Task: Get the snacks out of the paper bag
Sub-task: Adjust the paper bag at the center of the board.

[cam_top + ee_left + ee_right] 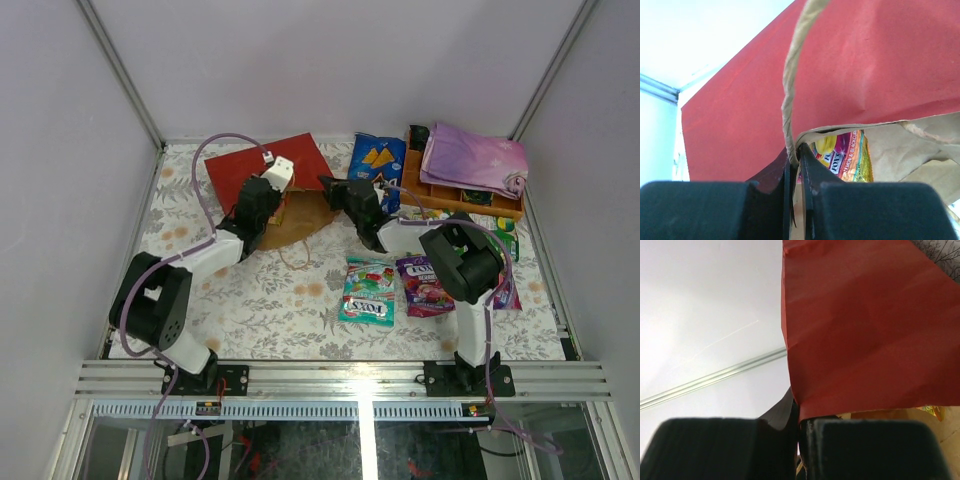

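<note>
The left claw (796, 162) pinched the mouth rim of the paper bag (880, 65) beside its string handle (790, 75), and the right claw (796, 412) was clamped on the bag's other edge. A Fox's packet (842, 155) lay just inside the mouth, with bare worktop (260, 300) in front.

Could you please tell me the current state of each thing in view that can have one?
paper bag: on its side, mouth held open.
left gripper: shut on the paper bag's rim.
right gripper: shut on the paper bag's rim.
yellow-pink packet: inside the paper bag.
blue chip bag: out, on the table.
teal packet: out, flat on the table.
purple packet: out, flat on the table.
purple cloth: folded, on the tray.
</note>
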Robot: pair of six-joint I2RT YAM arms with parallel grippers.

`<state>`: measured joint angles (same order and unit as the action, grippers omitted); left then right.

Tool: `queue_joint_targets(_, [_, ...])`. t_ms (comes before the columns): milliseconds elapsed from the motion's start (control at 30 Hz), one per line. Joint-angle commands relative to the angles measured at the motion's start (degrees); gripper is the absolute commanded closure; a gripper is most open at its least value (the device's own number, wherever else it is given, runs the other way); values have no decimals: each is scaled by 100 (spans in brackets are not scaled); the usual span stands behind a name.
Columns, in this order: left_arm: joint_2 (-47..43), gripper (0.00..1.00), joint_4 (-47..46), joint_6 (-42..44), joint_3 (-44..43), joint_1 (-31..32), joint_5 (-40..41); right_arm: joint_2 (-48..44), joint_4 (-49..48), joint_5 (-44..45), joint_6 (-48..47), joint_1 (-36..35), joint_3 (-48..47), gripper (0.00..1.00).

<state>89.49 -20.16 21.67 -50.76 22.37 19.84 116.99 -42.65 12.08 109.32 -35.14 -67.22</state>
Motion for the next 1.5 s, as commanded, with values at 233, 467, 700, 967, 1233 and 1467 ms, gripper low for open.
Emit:
queue_joint_targets(233, [733,93,-1676,970,-311,-616,-162,-247,270,555,-90,-299,-331,66])
queue_joint_targets(467, [326,76,-1835,916,-168,-755,140,-615,405,-89,-605,-322,-294,1])
queue_joint_targets(700, [-1012,0,-1393,66,182,-756,-76,-1763,500,-603,-1557,-509,482,1])
queue_joint_targets(967, [-3048,0,-663,-2392,774,-760,34,-2452,2021,-745,-7257,-486,-1338,1])
queue_joint_targets(1233, [-4001,0,608,-5609,1283,-750,-575,-2211,3436,-2015,-13235,-490,-1889,0])
queue_joint_targets(1467, [-4259,0,-936,-6994,2971,-700,-1934,-2203,2813,-2691,-16018,-494,-991,1])
